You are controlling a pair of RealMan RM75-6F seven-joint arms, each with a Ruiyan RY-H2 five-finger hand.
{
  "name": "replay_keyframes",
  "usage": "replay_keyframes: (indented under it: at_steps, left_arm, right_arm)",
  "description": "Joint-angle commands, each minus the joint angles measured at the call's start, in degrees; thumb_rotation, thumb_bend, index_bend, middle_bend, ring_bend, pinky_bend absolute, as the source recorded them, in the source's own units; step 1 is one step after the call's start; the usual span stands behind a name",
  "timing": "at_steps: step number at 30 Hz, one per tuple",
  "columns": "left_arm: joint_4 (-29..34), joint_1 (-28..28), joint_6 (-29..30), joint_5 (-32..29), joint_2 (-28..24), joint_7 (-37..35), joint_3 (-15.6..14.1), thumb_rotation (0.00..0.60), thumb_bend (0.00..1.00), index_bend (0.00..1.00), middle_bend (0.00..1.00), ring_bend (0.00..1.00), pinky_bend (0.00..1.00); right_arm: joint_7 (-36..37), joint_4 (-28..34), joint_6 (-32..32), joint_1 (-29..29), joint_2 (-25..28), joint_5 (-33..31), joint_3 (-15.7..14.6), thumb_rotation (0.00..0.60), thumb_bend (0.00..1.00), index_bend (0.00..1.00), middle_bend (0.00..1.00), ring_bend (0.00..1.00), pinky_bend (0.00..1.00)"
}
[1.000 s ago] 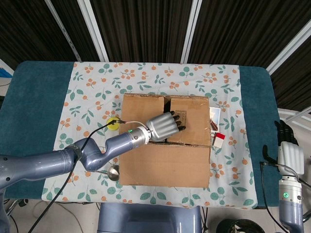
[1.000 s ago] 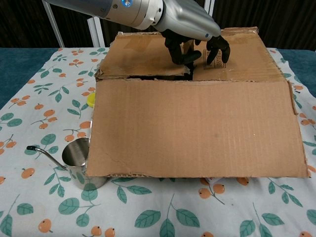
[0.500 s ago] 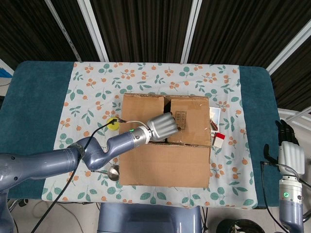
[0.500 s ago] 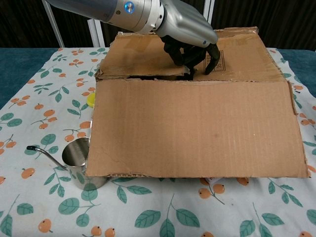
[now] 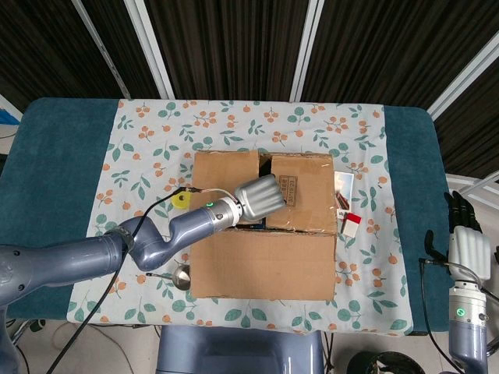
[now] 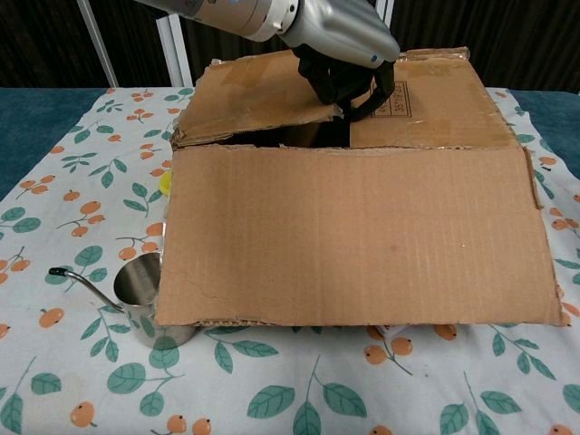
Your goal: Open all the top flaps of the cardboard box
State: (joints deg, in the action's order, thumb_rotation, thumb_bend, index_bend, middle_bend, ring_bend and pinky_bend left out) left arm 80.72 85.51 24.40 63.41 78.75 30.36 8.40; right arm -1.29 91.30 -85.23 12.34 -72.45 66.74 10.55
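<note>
Teal-topped table point(image 5: 54, 156) with a white cloth printed with orange fruit and green leaves point(image 5: 148, 132) spread over the middle. Brown corrugated cardboard box point(image 5: 265, 265) sits at the cloth's centre, the biggest thing on it. Its near long flap point(image 6: 353, 236) is folded out toward me, flat and wide. Two inner flaps are behind it: left inner flap point(image 6: 245, 95) tilted up at its inner edge, with a dark gap into the box showing below it; right inner flap point(image 6: 435, 100), with a printed label, lies lower and flatter.

My left hand point(image 5: 261, 196) is over the seam between the inner flaps, arm reaching in from the left. Fingers curled down, dark fingertips point(image 6: 358, 104) hooked on the inner edge of the left inner flap, gripping it.

My right hand point(image 5: 468, 249) is off the table at the right edge, well apart from the box, fingers pointing up, holding nothing; cannot tell how far they are spread.

Small shiny steel pitcher with a thin spout point(image 6: 136, 294) just beside the box's near left corner. Yellow round disc point(image 5: 182, 200) on the cloth left of the box. Small red-and-white packet point(image 5: 352, 224) near the box's right side.
</note>
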Motion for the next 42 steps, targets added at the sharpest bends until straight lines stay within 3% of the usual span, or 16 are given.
replay_keyframes:
  at_steps: [1, 21, 29, 42]
  left_arm:
    - [1.0, 0.6, 0.4, -0.5, -1.5, 0.5, -0.2, 0.600, 1.00, 0.47, 0.77, 0.54, 0.45]
    - [15.7, 3.6, 0.1, -7.2, -20.0, 1.1, -1.3, 0.600, 1.00, 0.46, 0.77, 0.54, 0.45]
    - [21.2, 4.4, -0.3, -9.6, -28.0, 1.9, -3.5, 0.600, 1.00, 0.46, 0.77, 0.54, 0.45]
    - [29.8, 0.3, 1.8, -8.1, -41.7, 1.9, -6.7, 0.600, 1.00, 0.46, 0.77, 0.54, 0.45]
  right_arm:
    - [0.0, 0.0, 0.1, -0.1, 0.0, 0.1, 0.2, 0.600, 0.58, 0.02, 0.00, 0.01, 0.23]
    - [0.0, 0.2, 0.9, -1.0, -0.5, 0.9, 1.3, 0.600, 0.58, 0.02, 0.00, 0.01, 0.23]
    - [-0.6, -0.2, 1.0, -1.2, -0.7, 1.9, 1.2, 0.600, 0.59, 0.03, 0.00, 0.01, 0.23]
    - [-0.4, -0.2, 1.4, -1.6, -1.1, 2.2, 1.5, 0.600, 0.59, 0.04, 0.00, 0.01, 0.23]
